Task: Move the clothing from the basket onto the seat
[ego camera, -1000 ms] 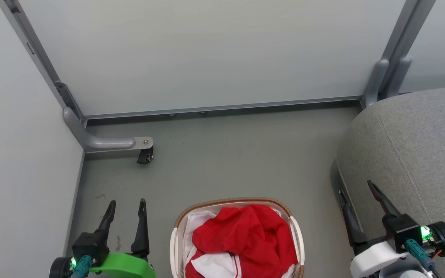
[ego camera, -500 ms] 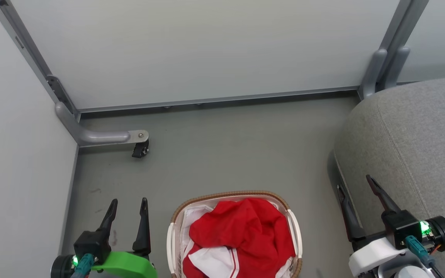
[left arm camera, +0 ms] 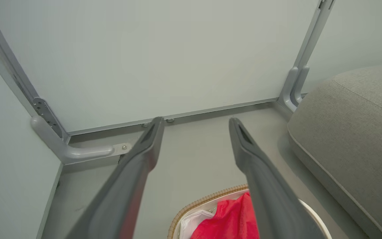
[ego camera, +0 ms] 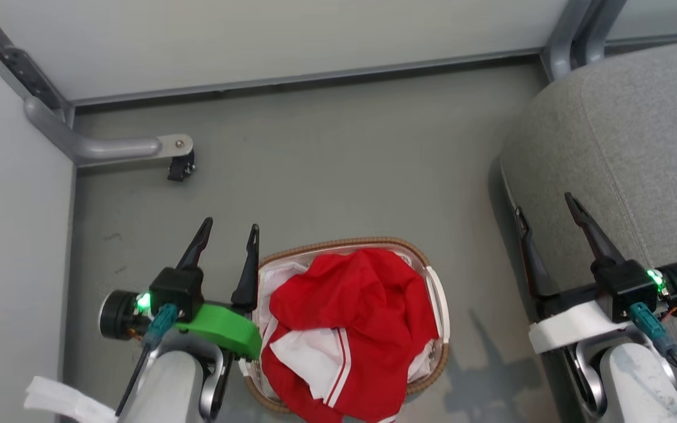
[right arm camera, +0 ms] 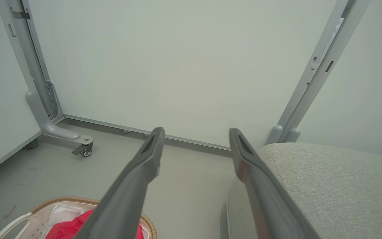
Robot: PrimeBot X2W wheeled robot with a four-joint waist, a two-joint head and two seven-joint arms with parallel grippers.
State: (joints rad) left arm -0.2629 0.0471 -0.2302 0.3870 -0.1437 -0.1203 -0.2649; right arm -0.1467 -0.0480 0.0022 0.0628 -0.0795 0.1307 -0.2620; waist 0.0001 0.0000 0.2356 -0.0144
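On the floor's (ego camera: pixel 327 164) right edge the grey seat (ego camera: pixel 638 147) runs out of frame, the basket (ego camera: pixel 338 242) sits mid-floor with its near rim hidden under heaped clothing (ego camera: pixel 356 294), and the left gripper (ego camera: pixel 231 223) and right gripper (ego camera: pixel 543 203) hover either side, fingers wide, empty.

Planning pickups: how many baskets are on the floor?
1: the basket, holding the clothing, beside the left gripper, left of the seat. More could sit out of frame.

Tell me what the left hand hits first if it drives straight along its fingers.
From the left hand, likely the bare grey floor just before the partition panel, though depth is unclear; the basket sits off that line.
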